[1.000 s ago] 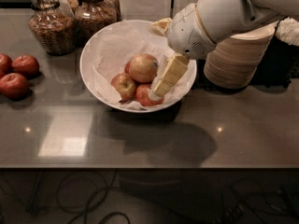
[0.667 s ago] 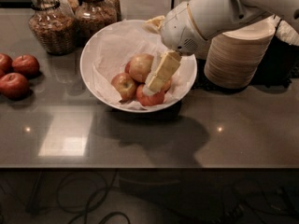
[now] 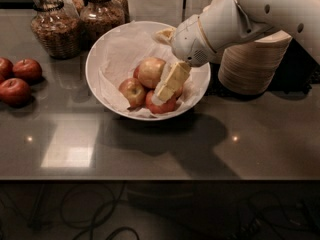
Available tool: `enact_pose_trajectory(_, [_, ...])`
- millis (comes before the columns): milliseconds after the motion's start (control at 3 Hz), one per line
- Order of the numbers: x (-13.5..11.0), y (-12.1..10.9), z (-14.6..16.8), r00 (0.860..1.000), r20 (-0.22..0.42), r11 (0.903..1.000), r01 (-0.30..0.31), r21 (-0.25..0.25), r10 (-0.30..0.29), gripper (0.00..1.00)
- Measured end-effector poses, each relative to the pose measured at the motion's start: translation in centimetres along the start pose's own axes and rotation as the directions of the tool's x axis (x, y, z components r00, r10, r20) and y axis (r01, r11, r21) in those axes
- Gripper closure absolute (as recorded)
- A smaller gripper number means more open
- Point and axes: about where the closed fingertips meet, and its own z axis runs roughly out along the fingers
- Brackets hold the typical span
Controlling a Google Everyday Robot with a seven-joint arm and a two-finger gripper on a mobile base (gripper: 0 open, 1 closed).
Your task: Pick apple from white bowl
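Several apples (image 3: 132,91) in the white bowl (image 3: 93,72), and the apple (image 3: 151,71), the big pale one, sits farthest back. Claw (image 3: 163,93) has edged left, now just right of it; can't tell whether it's gripping.

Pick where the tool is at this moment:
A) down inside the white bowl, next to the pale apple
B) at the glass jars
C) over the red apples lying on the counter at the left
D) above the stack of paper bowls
A: the tool reaches down into the white bowl, just beside the pale apple.
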Motion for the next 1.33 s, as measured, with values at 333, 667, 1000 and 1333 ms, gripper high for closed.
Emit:
enact_pose_trajectory(333, [1.07,-0.05,0.96,0.998,0.042,0.9991,-0.034,-0.025,0.035,0.00])
enact_pose_trajectory(667, [1.71,-0.18,1.48,0.994,0.087,0.9966,-0.065,-0.051,0.070,0.00])
enact_pose_trajectory(1000, [1.72,-0.17,1.52,0.994,0.088,0.9965,-0.066,-0.052,0.070,0.19])
enact_pose_trajectory(1333, [1.72,-0.17,1.52,0.994,0.088,0.9965,-0.066,-0.052,0.070,0.42])
